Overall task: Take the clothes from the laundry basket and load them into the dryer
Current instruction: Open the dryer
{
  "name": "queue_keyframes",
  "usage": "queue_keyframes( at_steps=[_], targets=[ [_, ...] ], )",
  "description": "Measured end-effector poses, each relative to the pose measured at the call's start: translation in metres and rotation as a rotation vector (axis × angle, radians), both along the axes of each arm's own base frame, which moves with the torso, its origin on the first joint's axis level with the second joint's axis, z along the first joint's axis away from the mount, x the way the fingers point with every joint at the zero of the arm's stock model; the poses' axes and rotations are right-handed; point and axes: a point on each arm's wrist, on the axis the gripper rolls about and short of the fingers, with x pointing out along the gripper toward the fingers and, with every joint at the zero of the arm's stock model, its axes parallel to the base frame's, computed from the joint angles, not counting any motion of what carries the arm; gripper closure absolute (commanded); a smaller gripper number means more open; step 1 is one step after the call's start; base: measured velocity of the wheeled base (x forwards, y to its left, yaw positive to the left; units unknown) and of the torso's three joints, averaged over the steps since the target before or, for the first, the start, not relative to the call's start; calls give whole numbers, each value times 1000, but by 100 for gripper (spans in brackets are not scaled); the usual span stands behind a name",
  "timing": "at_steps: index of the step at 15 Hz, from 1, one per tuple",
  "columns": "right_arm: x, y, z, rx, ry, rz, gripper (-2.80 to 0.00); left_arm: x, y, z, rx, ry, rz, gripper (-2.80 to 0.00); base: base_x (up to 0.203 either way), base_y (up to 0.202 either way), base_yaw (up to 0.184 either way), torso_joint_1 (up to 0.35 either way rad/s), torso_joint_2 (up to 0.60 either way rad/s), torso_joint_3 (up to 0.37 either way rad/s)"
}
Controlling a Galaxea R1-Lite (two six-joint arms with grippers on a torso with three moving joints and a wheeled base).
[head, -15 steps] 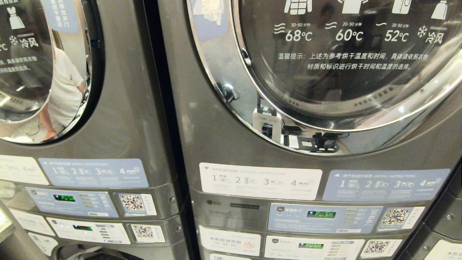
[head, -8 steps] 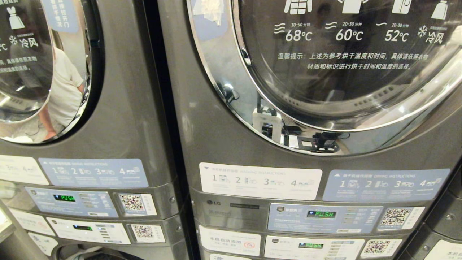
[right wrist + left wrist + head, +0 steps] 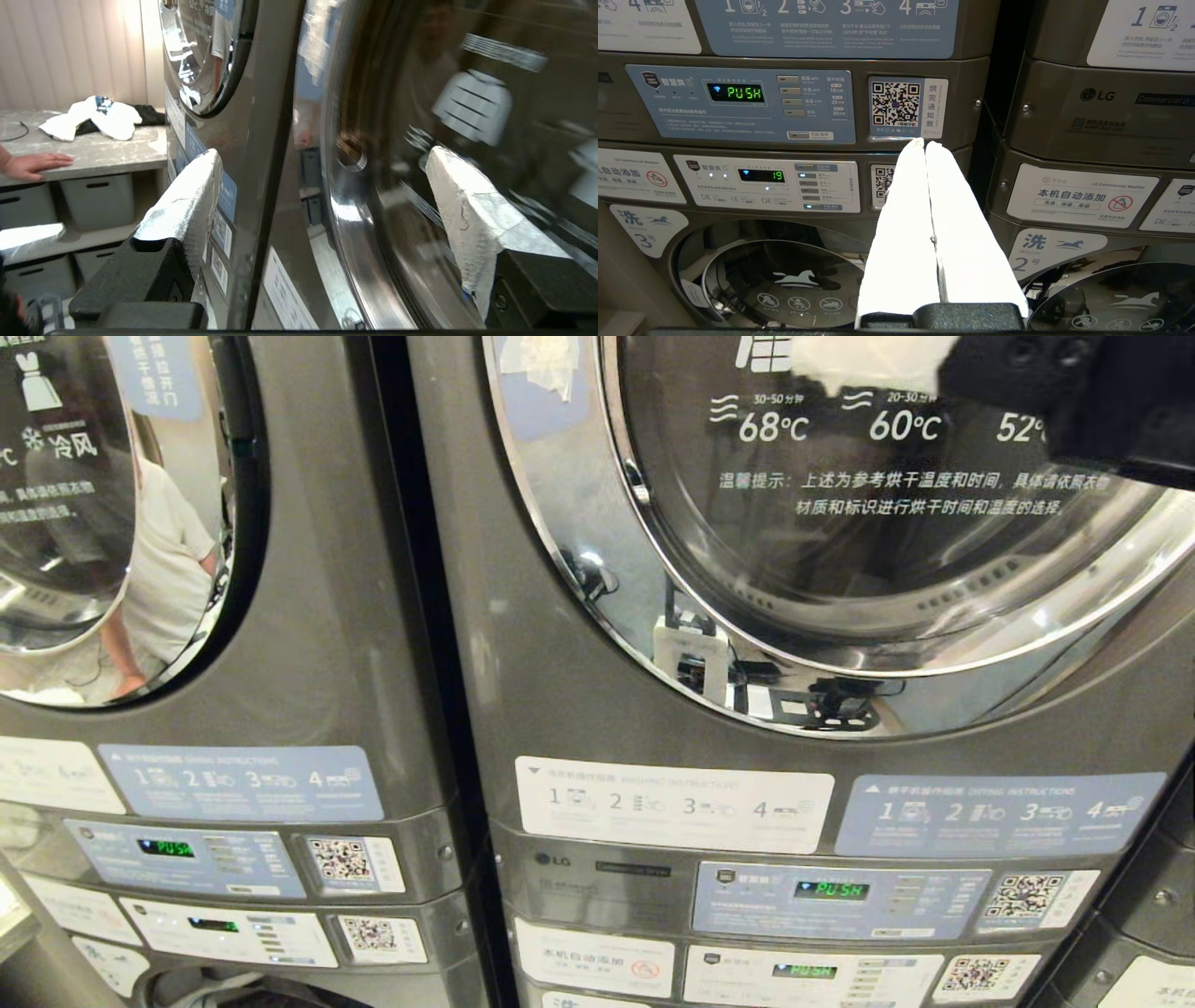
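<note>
The dryer (image 3: 579, 691) is the grey machine in front of me, and its round glass door (image 3: 887, 541) is closed. My right arm (image 3: 1102, 392) reaches in at the top right of the head view, in front of the door glass, with one white finger (image 3: 868, 359) showing. In the right wrist view my right gripper (image 3: 322, 156) is open and empty, close to the door's chrome ring (image 3: 355, 219). My left gripper (image 3: 924, 142) is shut on nothing and points at the control panels lower down. The laundry basket is out of view.
A second machine (image 3: 308, 616) stands to the left. Beyond it, a grey counter (image 3: 93, 151) carries white and dark clothes (image 3: 93, 119), and a person's hand (image 3: 32, 165) rests on it. Bins (image 3: 98, 200) sit under the counter. A washer door (image 3: 775, 280) is below the panels.
My right arm has risen into the head view at the top right and now covers part of the door glass. The left arm and the machines have not moved.
</note>
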Motion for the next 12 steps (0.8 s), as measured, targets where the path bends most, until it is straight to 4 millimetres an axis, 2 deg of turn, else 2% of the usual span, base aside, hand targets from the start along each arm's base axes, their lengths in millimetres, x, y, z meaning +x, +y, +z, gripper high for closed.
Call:
queue_keyframes(
  at_steps=[4,8,12],
  targets=[
    [18,41,-5,9,35,-37,-280,0,0,0,0,0,0,0,0,0,0,0,0,0],
    [34,68,-4,23,39,-51,-280,0,0,0,0,0,0,0,0,0,0,0,0,0],
    [47,88,-11,11,53,-41,-280,0,0,0,0,0,0,0,0,0,0,0,0,0]
  ],
)
